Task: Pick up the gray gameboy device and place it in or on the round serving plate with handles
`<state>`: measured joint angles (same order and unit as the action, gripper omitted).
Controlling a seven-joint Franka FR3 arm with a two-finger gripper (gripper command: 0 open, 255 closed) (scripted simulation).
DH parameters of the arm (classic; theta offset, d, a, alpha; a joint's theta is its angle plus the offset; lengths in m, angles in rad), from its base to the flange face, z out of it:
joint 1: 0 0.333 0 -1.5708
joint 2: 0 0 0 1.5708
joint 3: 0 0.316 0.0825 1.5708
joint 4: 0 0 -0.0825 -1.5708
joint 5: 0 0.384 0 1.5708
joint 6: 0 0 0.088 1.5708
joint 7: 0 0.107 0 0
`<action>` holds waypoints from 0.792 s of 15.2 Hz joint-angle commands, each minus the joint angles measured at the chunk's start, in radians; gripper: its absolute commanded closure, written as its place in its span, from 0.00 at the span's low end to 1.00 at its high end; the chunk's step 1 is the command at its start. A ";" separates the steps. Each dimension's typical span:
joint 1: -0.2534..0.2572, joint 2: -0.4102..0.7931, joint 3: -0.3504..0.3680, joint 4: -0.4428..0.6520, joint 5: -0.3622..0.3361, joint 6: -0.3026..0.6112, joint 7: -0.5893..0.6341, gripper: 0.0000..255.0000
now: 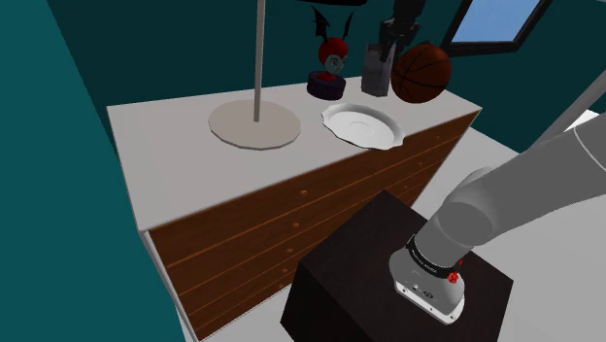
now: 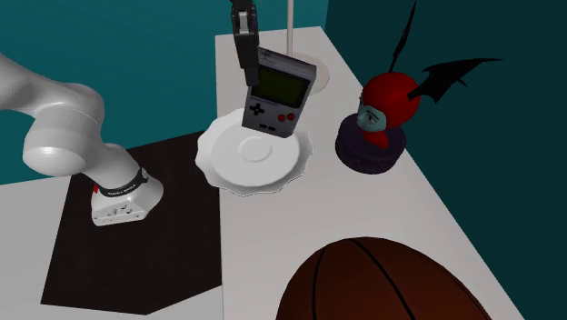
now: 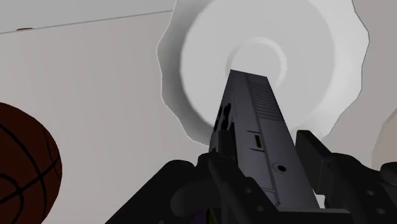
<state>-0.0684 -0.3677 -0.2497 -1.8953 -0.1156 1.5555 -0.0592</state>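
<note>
A gray gameboy (image 2: 277,91) with a green screen hangs tilted just above the white scalloped plate (image 2: 227,168) on the dresser top. My black gripper (image 2: 247,65) comes down from above and is shut on the device's upper edge. In the wrist view the gameboy (image 3: 254,121) is clasped between my fingers (image 3: 318,159), its far end pointing at the plate's (image 3: 191,83) centre. In the shoulder view the gripper (image 1: 382,51) and gameboy (image 1: 376,70) sit beyond the plate (image 1: 361,128), near the basketball.
A brown basketball (image 1: 420,71) and a red-headed winged figurine (image 1: 330,63) stand close behind the plate. A lamp pole on a round base (image 1: 254,123) is to the shoulder view's left. The white dresser top (image 1: 165,155) has wooden drawers below; the dark stand (image 1: 369,253) is in front.
</note>
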 commanded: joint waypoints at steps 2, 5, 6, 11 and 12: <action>0.008 -0.095 0.046 -0.071 -0.004 -0.027 0.057 1.00; 0.014 -0.174 0.087 -0.122 0.002 -0.059 0.102 1.00; 0.013 -0.179 0.086 -0.139 0.002 -0.046 0.103 1.00; 0.011 -0.199 0.084 -0.224 -0.002 0.018 0.107 1.00; 0.010 -0.203 0.083 -0.240 -0.003 0.031 0.108 1.00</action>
<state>-0.0568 -0.5647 -0.1649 -2.1162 -0.1172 1.5714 0.0494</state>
